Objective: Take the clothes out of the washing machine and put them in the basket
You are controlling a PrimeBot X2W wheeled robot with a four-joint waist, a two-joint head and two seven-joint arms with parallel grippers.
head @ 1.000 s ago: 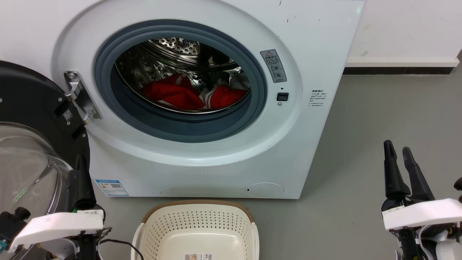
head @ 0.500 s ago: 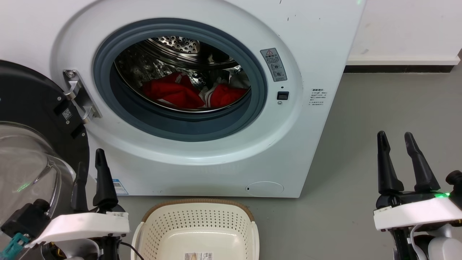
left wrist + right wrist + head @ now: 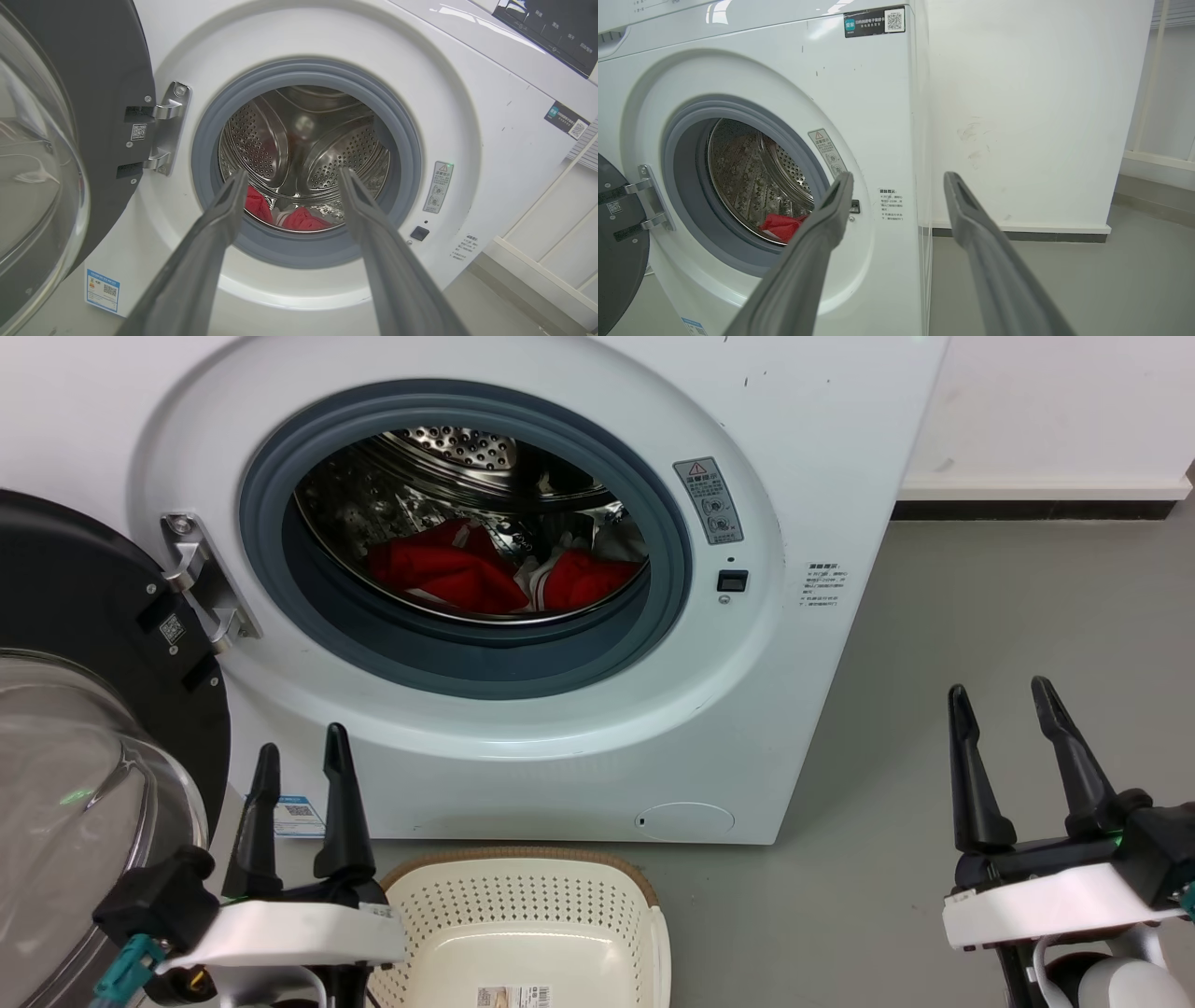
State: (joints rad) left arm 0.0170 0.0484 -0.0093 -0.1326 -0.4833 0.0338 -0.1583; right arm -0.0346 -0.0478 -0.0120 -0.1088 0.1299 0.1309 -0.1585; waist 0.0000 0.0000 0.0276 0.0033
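The step in hand is judged to be the first reach into the large white front-loading washing machine [image 3: 822, 448], whose black-framed glass door [image 3: 56, 616] is swung open to the left. The left end effector [image 3: 301, 740] is held low at the near left, just beside the basket, with its two dark fingers apart and nothing between them. The right end effector [image 3: 999, 688] is held over the grey floor [image 3: 980, 616] at the near right, well apart from the machine, likewise spread and unloaded.

In the left wrist view the porthole is framed between the left fingers, so this arm seems the better placed. It should be carried over the thick grey rubber seal [image 3: 467, 658], kept away from the metal hinge [image 3: 201, 583] at the left, and lowered with fingers apart until a fold is straddled. A generous bunch should be pinched, since soft fabric is likely to slip from a thin grip. The lift should clear the seal lip, where trailing cloth could catch.

The bright red clothes with white trim [image 3: 448, 574] lie heaped on the bottom of the perforated steel drum [image 3: 448, 448], a white piece showing between two red mounds. The small oval cream plastic basket with a brown rim [image 3: 513, 856] stands on the floor just before the machine; in its visible part only a label sticker [image 3: 513, 998] is seen, and no garment.
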